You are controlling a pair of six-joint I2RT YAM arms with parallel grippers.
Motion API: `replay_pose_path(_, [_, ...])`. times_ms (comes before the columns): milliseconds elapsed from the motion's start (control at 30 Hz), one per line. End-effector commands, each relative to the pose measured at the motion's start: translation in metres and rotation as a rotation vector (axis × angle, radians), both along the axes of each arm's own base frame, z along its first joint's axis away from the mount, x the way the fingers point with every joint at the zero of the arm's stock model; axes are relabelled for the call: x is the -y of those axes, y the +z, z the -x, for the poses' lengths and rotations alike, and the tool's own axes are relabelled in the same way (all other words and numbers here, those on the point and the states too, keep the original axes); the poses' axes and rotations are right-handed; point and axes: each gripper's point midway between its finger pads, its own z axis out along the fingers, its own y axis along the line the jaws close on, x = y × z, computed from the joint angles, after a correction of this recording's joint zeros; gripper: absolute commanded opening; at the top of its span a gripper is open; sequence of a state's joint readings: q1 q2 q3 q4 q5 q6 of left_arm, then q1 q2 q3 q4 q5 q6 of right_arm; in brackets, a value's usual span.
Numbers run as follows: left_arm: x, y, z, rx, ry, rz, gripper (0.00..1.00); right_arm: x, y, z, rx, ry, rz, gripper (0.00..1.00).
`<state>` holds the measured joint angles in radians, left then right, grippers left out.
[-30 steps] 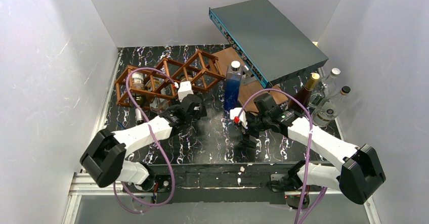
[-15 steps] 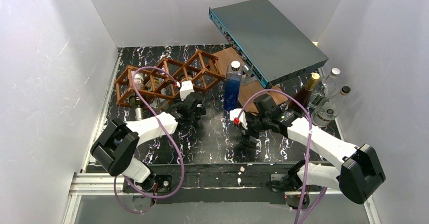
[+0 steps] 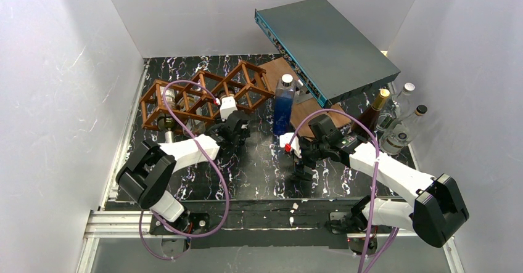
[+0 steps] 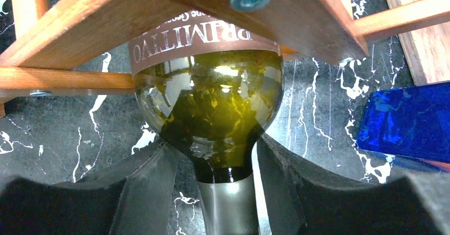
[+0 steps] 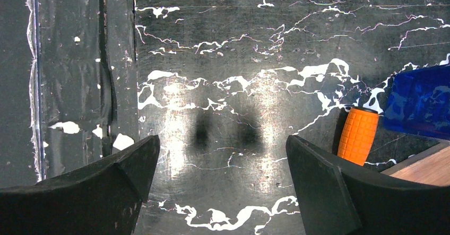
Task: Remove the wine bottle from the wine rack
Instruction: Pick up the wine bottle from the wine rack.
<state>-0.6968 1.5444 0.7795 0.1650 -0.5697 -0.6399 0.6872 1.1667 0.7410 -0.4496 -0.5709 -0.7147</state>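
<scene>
The wine rack (image 3: pixel 203 94), a reddish-brown lattice, stands at the back left of the table. In the left wrist view its bars (image 4: pixel 79 28) cross over a green wine bottle (image 4: pixel 212 97) with a brown label, lying in a cell with its silver-capped neck pointing at me. My left gripper (image 4: pixel 215 153) straddles that neck just below the shoulder. A thin gap shows on each side, so it is open and not gripping. From above, the left gripper (image 3: pixel 231 124) sits at the rack's front. My right gripper (image 5: pixel 222 145) hangs wide open over bare tabletop, mid-table (image 3: pixel 302 169).
Another bottle (image 3: pixel 168 134) lies in the rack's left cell. A blue bottle (image 3: pixel 284 103) stands mid-table beside a wooden board (image 3: pixel 308 106). A grey-teal flat box (image 3: pixel 327 39) leans at the back. Several bottles (image 3: pixel 395 122) stand at the right. An orange roller (image 5: pixel 358 134) lies near the blue bottle.
My left arm has reached further in toward the rack and its jaws have narrowed round the bottle's neck. The right arm has not moved.
</scene>
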Motion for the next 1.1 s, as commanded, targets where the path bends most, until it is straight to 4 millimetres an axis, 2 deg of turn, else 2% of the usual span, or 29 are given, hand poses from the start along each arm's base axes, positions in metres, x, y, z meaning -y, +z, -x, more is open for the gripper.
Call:
replay_pose_path(0, [-0.001,0.013,-0.012,0.051,0.04,0.011,0.49,0.001,-0.002,-0.001,0.01,0.009,0.004,0.98])
replay_pose_path(167, [-0.003,0.016,-0.009,0.055,0.041,0.021,0.25,0.001,-0.002,-0.002,0.011,0.009,0.007,0.98])
replay_pose_path(333, [0.0,0.032,-0.004,0.079,0.01,0.06,0.0,0.001,-0.003,-0.002,0.011,0.012,0.01,0.98])
replay_pose_path(600, [-0.004,0.062,0.01,0.151,-0.022,0.077,0.0,0.002,-0.002,-0.002,0.015,0.014,0.011,0.98])
replay_pose_path(767, [-0.002,0.073,0.02,0.182,-0.034,0.096,0.0,0.003,-0.003,-0.001,0.015,0.016,0.013,0.98])
replay_pose_path(867, [-0.003,0.074,0.025,0.188,-0.027,0.103,0.0,0.003,-0.003,-0.001,0.017,0.018,0.013,0.98])
replay_pose_path(1067, [-0.005,0.061,0.029,0.163,-0.019,0.092,0.0,0.003,-0.003,-0.001,0.017,0.02,0.013,0.98])
